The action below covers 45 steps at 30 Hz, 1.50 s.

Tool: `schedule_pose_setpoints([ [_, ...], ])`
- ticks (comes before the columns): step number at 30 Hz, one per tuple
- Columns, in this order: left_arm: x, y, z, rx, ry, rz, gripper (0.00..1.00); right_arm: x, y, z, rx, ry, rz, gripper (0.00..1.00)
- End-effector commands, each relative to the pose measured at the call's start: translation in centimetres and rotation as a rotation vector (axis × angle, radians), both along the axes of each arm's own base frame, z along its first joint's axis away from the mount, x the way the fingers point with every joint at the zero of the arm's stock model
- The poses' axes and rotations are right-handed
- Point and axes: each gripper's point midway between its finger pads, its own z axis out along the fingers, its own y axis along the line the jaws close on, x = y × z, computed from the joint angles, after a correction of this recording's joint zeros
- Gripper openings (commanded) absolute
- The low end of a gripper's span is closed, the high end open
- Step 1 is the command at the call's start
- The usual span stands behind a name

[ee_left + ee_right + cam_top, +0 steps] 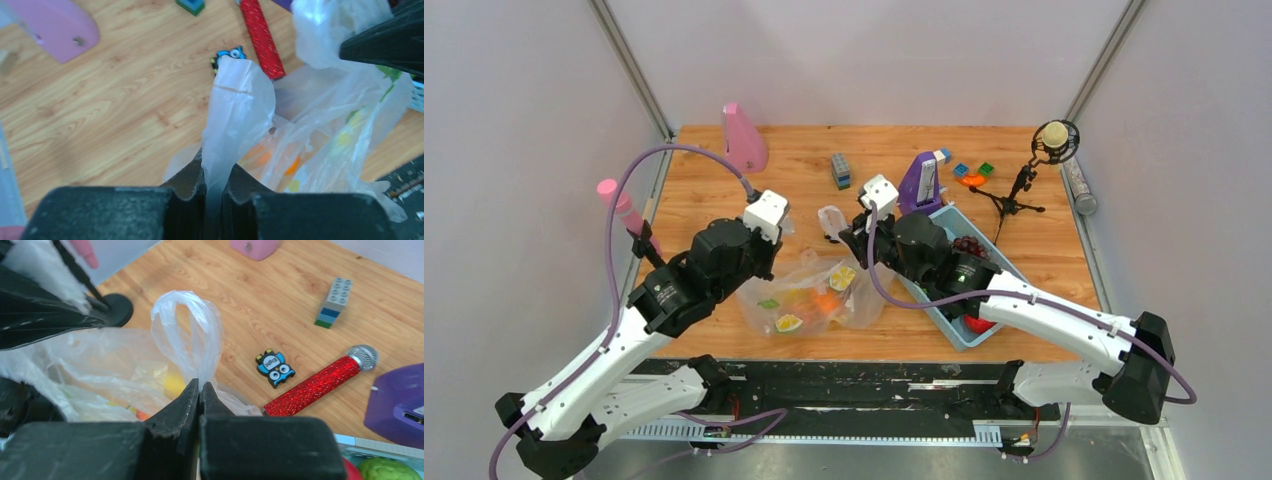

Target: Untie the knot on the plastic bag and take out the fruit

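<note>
The top camera looks steeply down from behind the arm bases (544, 430) at the frame's bottom, covering the whole pale wooden worktop (804, 150). Each wrist camera sits close behind its own black fingers (187, 187) at the lower edge, facing outward. Both share the crinkly see-through plastic bag (240, 115) and red glittery microphone (262, 42).

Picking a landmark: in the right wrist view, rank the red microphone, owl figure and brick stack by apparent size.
Largest: red microphone.
Owl figure and brick stack look about alike; the stack lies farther off, so unranked.
</note>
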Motion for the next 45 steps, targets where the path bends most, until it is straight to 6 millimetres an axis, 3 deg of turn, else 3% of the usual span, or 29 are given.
schedule_pose_setpoints([
  [1, 1.8, 2.5, 5.9, -0.098, -0.163, 0.187, 0.08, 3.3, -0.6, 4.4, 0.148, -0.069, -0.193, 0.00],
  [3, 2.5, 3.5, 7.5, -0.109, -0.219, 0.256, 0.00, 4.9, -0.3, 5.5, 0.140, -0.094, -0.250, 0.00],
  [7, 3.6, 4.4, 11.1, -0.127, -0.341, 0.310, 0.00, 7.1, -0.4, 8.4, 0.148, -0.150, -0.347, 0.00],
  [12, 4.4, 4.6, 14.8, -0.149, -0.433, 0.328, 0.00, 7.7, -1.2, 10.6, 0.204, -0.161, -0.387, 0.00],
  [16, 5.2, 6.0, 15.5, -0.215, -0.437, 0.377, 0.00, 7.4, -2.8, 9.8, 0.233, -0.149, -0.427, 0.00],
  [19, 5.7, 6.7, 14.7, -0.266, -0.412, 0.396, 0.00, 6.8, -4.3, 8.7, 0.253, -0.132, -0.455, 0.00],
  [23, 6.4, 7.4, 12.9, -0.311, -0.409, 0.427, 0.00, 5.0, -5.5, 5.2, 0.273, -0.054, -0.425, 0.00],
  [27, 6.9, 6.5, 11.3, -0.341, -0.412, 0.401, 0.00, 1.7, -4.6, 2.4, 0.313, 0.059, -0.273, 0.00],
  [30, 7.4, 5.9, 11.0, -0.347, -0.409, 0.386, 0.00, -0.9, -3.7, 1.7, 0.322, 0.103, -0.145, 0.00],
  [37, 8.0, 3.6, 14.0, -0.365, -0.447, 0.274, 0.00, -6.7, -1.0, 2.9, 0.234, 0.104, 0.128, 0.04],
  [39, 8.1, 3.0, 15.0, -0.368, -0.460, 0.238, 0.00, -7.7, -0.3, 4.1, 0.217, 0.092, 0.166, 0.09],
  [45, 7.9, 0.8, 18.2, -0.379, -0.509, 0.106, 0.00, -9.4, 0.1, 8.1, 0.259, 0.044, 0.210, 0.35],
])
